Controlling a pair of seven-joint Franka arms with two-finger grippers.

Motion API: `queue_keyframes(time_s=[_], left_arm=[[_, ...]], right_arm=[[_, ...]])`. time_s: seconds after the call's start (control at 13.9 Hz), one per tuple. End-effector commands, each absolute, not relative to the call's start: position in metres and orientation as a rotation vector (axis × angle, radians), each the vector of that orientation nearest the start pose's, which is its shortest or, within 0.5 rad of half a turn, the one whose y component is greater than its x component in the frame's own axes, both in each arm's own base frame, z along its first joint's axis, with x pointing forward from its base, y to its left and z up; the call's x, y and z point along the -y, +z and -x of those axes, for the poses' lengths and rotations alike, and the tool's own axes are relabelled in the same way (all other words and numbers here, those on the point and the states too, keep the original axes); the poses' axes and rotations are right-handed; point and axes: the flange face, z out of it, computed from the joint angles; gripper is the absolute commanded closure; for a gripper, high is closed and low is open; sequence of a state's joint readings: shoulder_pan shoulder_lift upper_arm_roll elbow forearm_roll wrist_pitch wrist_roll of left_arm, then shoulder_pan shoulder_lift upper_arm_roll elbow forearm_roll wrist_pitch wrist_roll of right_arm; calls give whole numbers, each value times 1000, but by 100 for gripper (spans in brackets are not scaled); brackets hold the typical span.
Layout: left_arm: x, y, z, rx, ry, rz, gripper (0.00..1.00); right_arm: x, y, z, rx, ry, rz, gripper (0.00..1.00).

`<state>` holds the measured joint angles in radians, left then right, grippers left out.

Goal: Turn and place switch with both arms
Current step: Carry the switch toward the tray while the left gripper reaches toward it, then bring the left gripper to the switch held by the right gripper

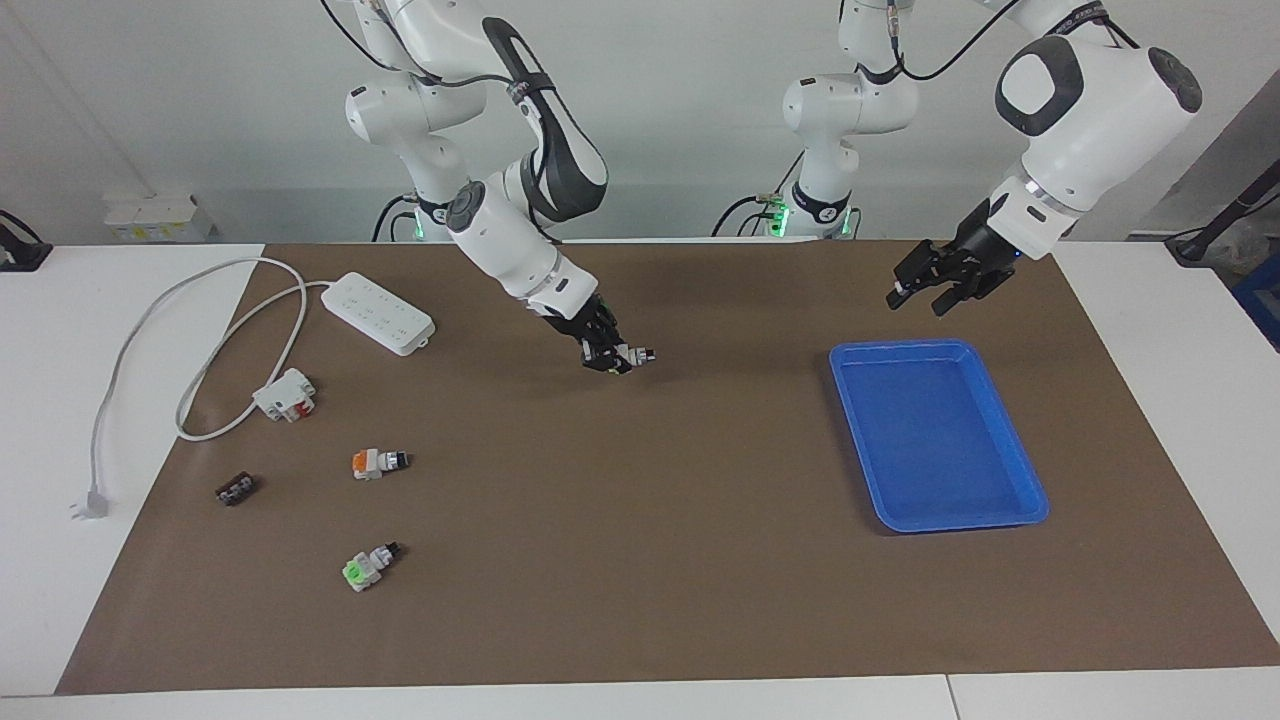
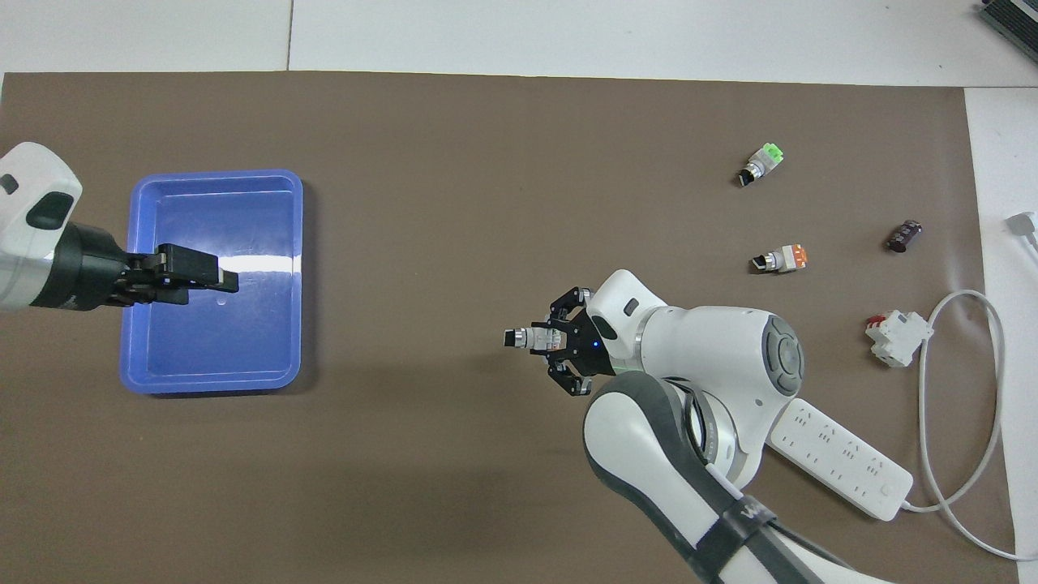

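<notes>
My right gripper (image 1: 612, 356) (image 2: 551, 341) is shut on the small white-grey switch (image 1: 636, 354) (image 2: 525, 337) and holds it a little above the middle of the brown mat. The switch lies level, and its black knob points toward the left arm's end of the table. My left gripper (image 1: 925, 292) (image 2: 195, 276) hangs open and empty in the air over the blue tray (image 1: 905, 347) (image 2: 215, 174). The tray holds nothing.
Toward the right arm's end lie an orange-ended switch (image 1: 378, 462) (image 2: 780, 259), a green-ended switch (image 1: 368, 567) (image 2: 761, 164), a small dark part (image 1: 235, 489) (image 2: 904, 236), a white-and-red breaker (image 1: 285, 394) (image 2: 896, 337) and a white power strip (image 1: 378, 313) (image 2: 839, 458) with its cable.
</notes>
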<state>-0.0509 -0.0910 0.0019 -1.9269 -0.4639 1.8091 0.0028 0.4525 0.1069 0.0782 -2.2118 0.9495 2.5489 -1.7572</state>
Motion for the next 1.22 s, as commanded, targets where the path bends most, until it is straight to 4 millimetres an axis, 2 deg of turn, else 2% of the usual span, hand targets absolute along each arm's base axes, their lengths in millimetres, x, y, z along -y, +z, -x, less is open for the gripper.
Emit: queue_keyframes(time_s=[0.0,0.29,0.43,0.58,0.65,0.79,1.15], left_arm=[[90,513,-513,133,75,3680,35],[129,507,-506,19,89,3778,42],[139,493,-503,-56,107,3818,47],[160,477,-493,-159,79,3844,51],[167,476,-491,-172,68,3848,51],[170,477,-490,-201,62,3879,53],[182,480,-486,-443,-17,3892,64]], right_arm=[[-284,361,-486,1836,-743,1867,100],[-306,374,-472,1766,-794,1833,100],[-319,386,-466,1685,-835,1816,100],[-323,387,-464,1633,-848,1814,100],[-330,390,-460,1615,-854,1802,100],[-333,392,-457,1595,-854,1797,100],[-340,396,-451,1562,-852,1784,100]])
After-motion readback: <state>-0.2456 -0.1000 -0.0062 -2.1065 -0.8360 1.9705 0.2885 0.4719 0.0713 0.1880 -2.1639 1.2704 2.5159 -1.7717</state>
